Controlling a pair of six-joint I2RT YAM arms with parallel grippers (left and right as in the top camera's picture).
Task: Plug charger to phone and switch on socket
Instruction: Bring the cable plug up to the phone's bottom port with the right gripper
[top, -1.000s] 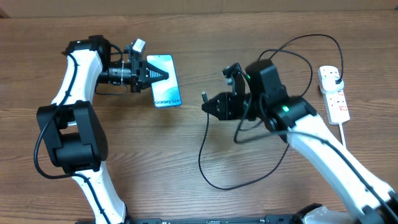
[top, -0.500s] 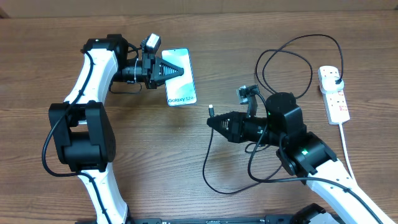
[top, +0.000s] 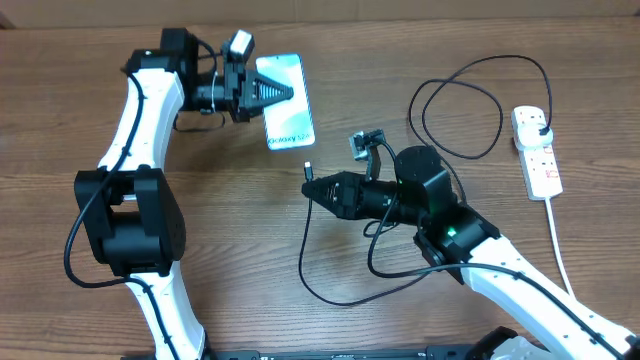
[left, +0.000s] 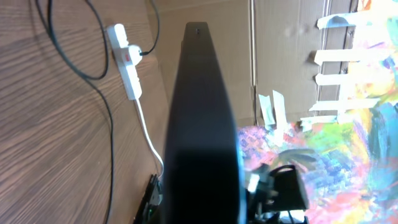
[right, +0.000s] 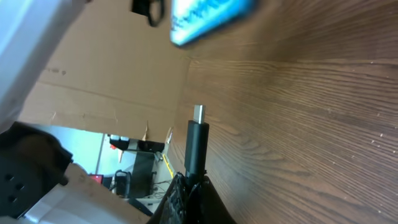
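The right claw (top: 318, 188) is closed on the charger (top: 308, 172) just behind its connector tip, which points toward the phone (top: 288, 120) but is apart from it. Slack cable loops over the counter (top: 250, 250). The left claw (top: 288, 92) is clamped on the phone's far half, with the "Galaxy S24" end nearest the connector. Far right lies the white power strip (top: 540, 160), with the charger's plug seated in it.

Left gripper (top: 292, 92) lifted phone (top: 288, 130) right, then toward far edge. Right gripper (top: 314, 189) swung charger (top: 309, 173) tip left, nearer phone.
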